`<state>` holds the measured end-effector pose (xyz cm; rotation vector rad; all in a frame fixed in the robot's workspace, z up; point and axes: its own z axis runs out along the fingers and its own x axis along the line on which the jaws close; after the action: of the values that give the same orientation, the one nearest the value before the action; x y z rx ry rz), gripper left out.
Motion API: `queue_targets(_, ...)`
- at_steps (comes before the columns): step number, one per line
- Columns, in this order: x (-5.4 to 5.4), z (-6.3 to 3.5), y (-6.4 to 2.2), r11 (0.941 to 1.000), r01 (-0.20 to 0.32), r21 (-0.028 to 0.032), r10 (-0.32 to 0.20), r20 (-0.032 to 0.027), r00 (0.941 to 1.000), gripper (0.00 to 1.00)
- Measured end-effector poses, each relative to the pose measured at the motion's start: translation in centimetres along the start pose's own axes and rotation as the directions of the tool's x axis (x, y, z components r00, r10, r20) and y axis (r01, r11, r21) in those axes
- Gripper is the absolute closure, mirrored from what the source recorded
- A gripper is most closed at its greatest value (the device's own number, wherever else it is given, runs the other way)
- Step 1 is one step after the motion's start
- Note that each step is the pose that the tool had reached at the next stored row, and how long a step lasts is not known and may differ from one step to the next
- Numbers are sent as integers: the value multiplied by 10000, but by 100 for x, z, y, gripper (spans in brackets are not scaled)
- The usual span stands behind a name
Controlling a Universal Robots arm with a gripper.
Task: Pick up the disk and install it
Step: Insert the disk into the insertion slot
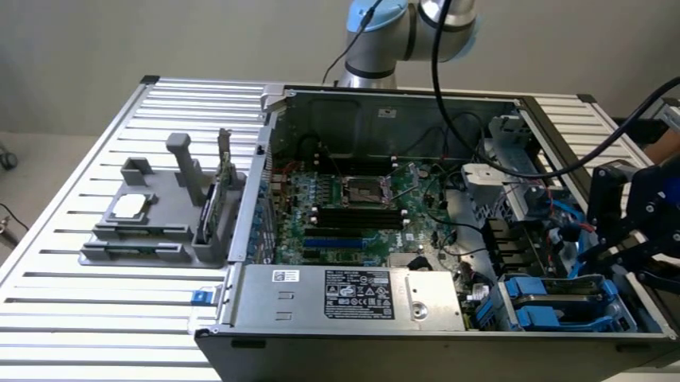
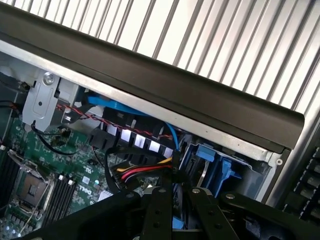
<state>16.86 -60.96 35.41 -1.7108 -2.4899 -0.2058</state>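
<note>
Flat silver hard drive in blue plastic carrier [image 1: 552,293] sat in a corner bay of the open grey computer case [image 1: 425,354], probably dense, rigid and shock-sensitive, best gripped by the carrier edges; black claw [image 2: 173,192] hung nearby, clenched empty.

Backs onto a plain beige wall [image 1: 159,40] at 12 o'clock. Spreads through the middle as a slatted silver metal table [image 1: 64,263]. Shows pale floor [image 1: 43,159] at 9 o'clock. Lit softly and evenly.
</note>
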Motion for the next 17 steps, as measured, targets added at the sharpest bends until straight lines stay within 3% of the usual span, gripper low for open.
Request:
queue_targets(1, 1, 0, -2, 10000, -5, 29, 5, 29, 10000, 83)
queue_targets(5, 5, -1, -9, 9999, -46, 102, 46, 29, 10000, 83)
queue_targets(11, 10, -21, -10, 9996, -253, 103, 253, 28, 9997, 83)
queue_targets(13, 22, -34, -9, 9996, -259, 124, 257, 89, 9996, 83)
queue_targets(17, 64, -49, -8, 9994, -266, 207, 260, 308, 9992, 83)
